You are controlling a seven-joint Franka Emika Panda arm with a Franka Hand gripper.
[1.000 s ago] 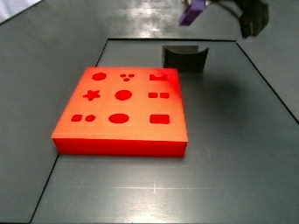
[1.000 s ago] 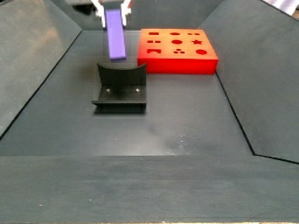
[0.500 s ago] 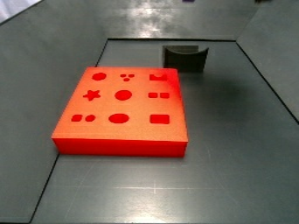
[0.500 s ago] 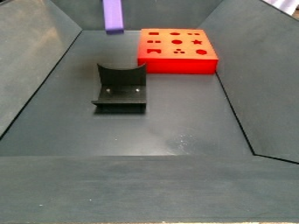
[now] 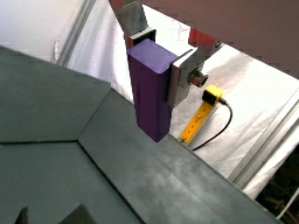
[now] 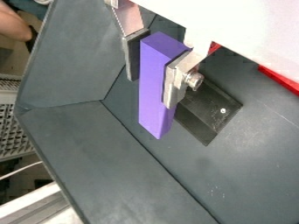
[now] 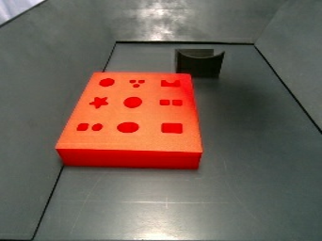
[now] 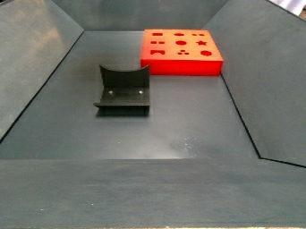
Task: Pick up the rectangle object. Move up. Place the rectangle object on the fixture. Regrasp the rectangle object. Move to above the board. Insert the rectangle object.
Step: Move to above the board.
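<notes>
Jaws [image 5: 162,54] are clamped on the purple block [image 5: 149,87], silver fingers [image 6: 177,72] on its two sides near the top end, most of the block sticking out below them. That only shows in both wrist views; the jaws and block are out of frame in both side views. The fixture [image 8: 123,89] sits empty on the dark desk [image 8: 180,125], and a wrist view shows its base plate [image 6: 216,112] past the block. The red board [image 7: 132,117] lies flat, close beside the fixture, cut-outs empty.
</notes>
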